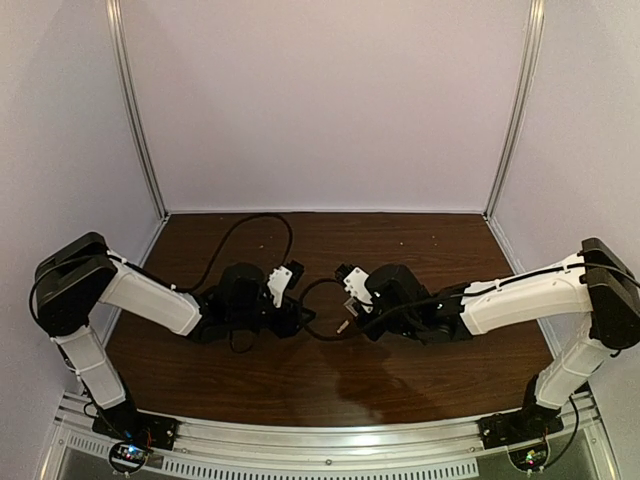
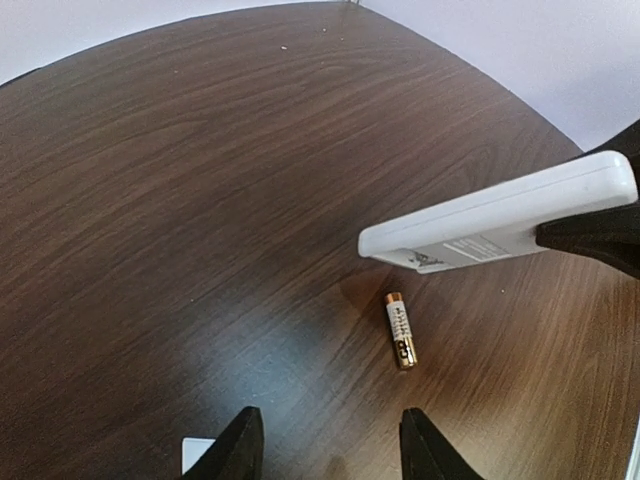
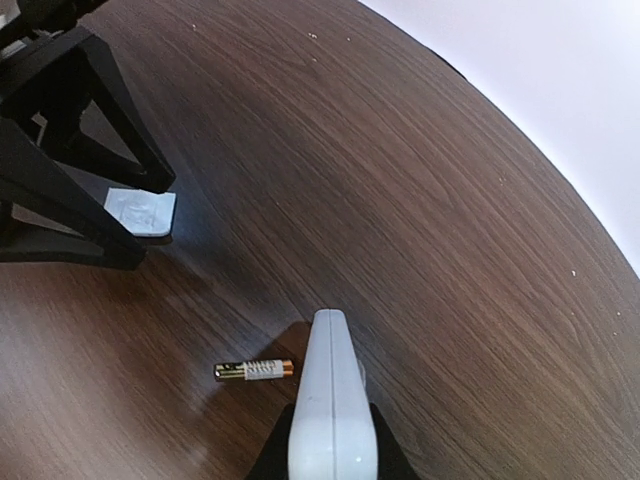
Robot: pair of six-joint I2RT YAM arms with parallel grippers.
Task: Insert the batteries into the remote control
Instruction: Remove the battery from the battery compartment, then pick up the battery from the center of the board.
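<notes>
Overhead, both arms are reaching inward across the dark wooden table (image 1: pixel 420 240). The left arm (image 1: pixel 150 298) is coming from the near left and the right arm (image 1: pixel 520 298) from the near right, with elbows bent low and wrists almost meeting at the middle. Their black wrist housings are covering the fingers, so from up here I cannot tell how either claw is standing or what is lying beneath. A black cable (image 1: pixel 250 225) is looping on the far side of the left wrist.

From the left wrist, the left gripper (image 2: pixel 330 450) is hanging over the table top, its two dark fingers cut off by the bottom edge. They are standing apart and gripping nothing. The gold-brown battery (image 2: pixel 401 330) is lying flat on the wood just beyond them, at mid-table. Past it the remote control (image 2: pixel 500 225) is showing its plain labelled side, with one end buried in the right claw's dark fingers. A small pale piece (image 2: pixel 197 452) is peeking in beside one finger, mostly cropped.

From the right wrist, the right gripper (image 3: pixel 330 462) is pinching the remote control from both sides, closed firmly on it. Its fingers are largely hidden behind the handset. The remote is showing edge-on, and whether its far end is touching the wood I cannot tell. The battery is lying just beside that end, apart from it. The small pale piece is lying flat by a left finger's tip.
</notes>
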